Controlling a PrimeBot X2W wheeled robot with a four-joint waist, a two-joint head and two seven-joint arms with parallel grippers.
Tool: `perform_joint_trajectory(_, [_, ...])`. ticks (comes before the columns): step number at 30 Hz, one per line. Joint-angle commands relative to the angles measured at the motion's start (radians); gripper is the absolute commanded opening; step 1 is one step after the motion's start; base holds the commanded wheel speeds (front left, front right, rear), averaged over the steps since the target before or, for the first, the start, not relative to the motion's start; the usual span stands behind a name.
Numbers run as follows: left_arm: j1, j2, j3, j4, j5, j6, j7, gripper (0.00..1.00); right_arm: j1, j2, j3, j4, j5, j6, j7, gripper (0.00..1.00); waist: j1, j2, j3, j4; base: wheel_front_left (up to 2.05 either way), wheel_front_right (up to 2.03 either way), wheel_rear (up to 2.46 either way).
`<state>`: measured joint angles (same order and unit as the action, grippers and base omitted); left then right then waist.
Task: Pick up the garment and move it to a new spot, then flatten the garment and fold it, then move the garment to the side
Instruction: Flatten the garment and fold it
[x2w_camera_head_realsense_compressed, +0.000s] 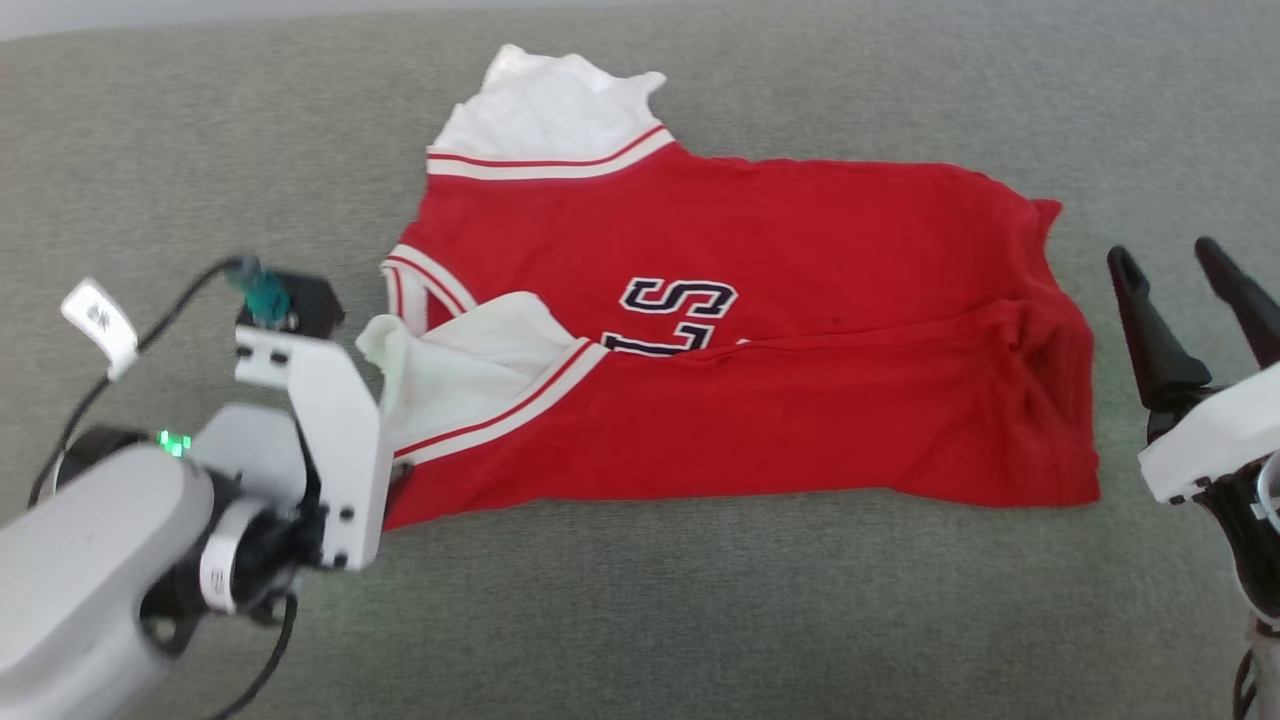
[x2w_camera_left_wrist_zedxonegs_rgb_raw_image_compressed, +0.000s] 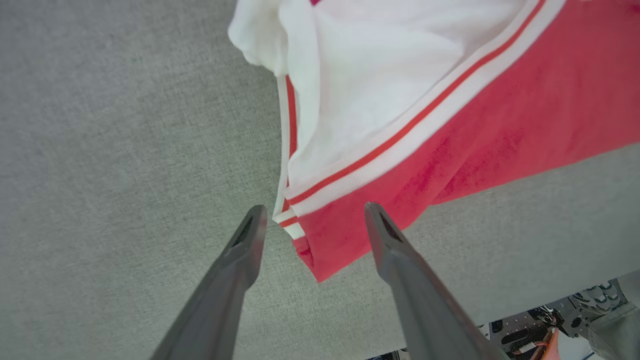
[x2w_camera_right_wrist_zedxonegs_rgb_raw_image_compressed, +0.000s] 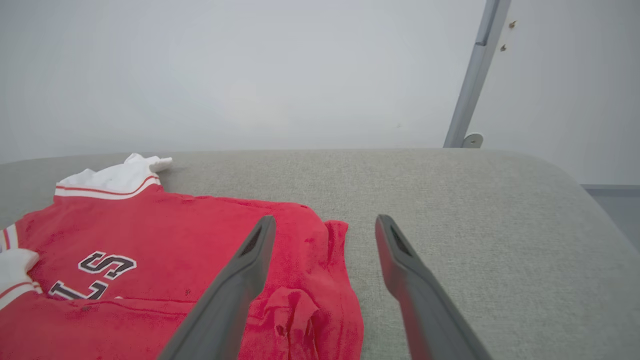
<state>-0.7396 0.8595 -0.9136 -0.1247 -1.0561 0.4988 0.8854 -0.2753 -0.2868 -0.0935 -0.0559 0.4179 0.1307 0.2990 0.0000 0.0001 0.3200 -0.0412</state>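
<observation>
The garment, a red jersey T-shirt with white sleeves and striped trim, lies folded lengthwise on the grey padded surface, collar end to the left. Its near half is folded over the chest print, so only part of the dark lettering shows. My left gripper hangs open just above the garment's near left corner, with nothing held. My right gripper stands open beside the garment's right hem, fingers apart and empty. In the right wrist view the right gripper points past the hem toward the bare surface.
The grey padded surface extends around the garment on all sides. Its rounded far edge meets a pale wall, with a grey metal post at the back right. The surface's near edge and robot parts below it show in the left wrist view.
</observation>
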Motion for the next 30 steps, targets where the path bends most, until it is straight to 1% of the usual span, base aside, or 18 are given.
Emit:
perform_joint_trajectory(1, [0.037,0.019,0.002,-0.023,-0.005,0.025,-0.01,1.0,0.018,0.022,-0.01,-0.03,-0.025,0.0,-0.05,1.0,0.0,-0.0001,0.009,-0.02,0.0,0.0,0.0])
perform_joint_trajectory(6, [0.093,0.035,0.02,-0.024,-0.019,0.069,-0.048,1.0,0.044,0.063,-0.042,-0.076,-0.067,0.0,-0.15,1.0,0.0,-0.0001,0.022,-0.054,0.0,0.0,0.0])
perform_joint_trajectory(9, [0.119,0.025,0.038,-0.002,-0.042,0.076,-0.078,1.0,0.063,0.089,-0.066,-0.092,-0.079,0.0,-0.178,1.0,0.0,-0.0001,0.028,-0.074,0.0,0.0,0.0])
perform_joint_trajectory(13, [0.147,0.023,0.047,0.04,-0.052,0.081,-0.098,1.0,0.09,0.111,-0.066,-0.095,-0.08,0.0,-0.159,1.0,0.0,-0.0001,0.035,-0.088,0.0,0.0,0.0])
perform_joint_trajectory(16, [0.174,0.01,0.056,0.099,-0.069,0.091,-0.119,1.0,0.117,0.106,-0.045,-0.091,-0.058,0.0,-0.111,1.0,0.0,-0.0001,0.039,-0.097,0.0,0.0,0.0])
perform_joint_trajectory(18, [0.198,-0.007,0.061,0.125,-0.104,0.087,-0.111,1.0,0.138,0.103,-0.029,-0.081,-0.034,0.0,-0.065,1.0,0.0,-0.0001,0.04,-0.1,0.0,0.0,0.0])
perform_joint_trajectory(19, [0.206,-0.012,0.056,0.128,-0.107,0.078,-0.107,0.22,0.146,0.103,-0.025,-0.076,-0.021,0.0,-0.038,1.0,0.0,-0.0001,0.04,-0.1,0.0,0.0,0.0])
perform_joint_trajectory(20, [0.213,-0.016,0.059,0.134,-0.113,0.081,-0.111,0.0,0.153,0.099,-0.019,-0.072,-0.011,0.0,-0.007,1.0,0.0,-0.0001,0.039,-0.099,0.0,0.0,0.0])
perform_joint_trajectory(26, [0.218,-0.034,0.049,0.136,-0.122,0.063,-0.11,0.0,0.168,0.08,0.013,-0.034,0.044,0.0,0.188,1.0,0.0,-0.0001,0.033,-0.08,0.0,0.0,0.0])
perform_joint_trajectory(30, [0.201,-0.05,0.043,0.126,-0.113,0.043,-0.114,0.0,0.137,0.063,0.013,0.008,0.046,0.0,0.304,1.0,0.0,-0.0001,0.033,-0.058,0.0,0.0,0.0])
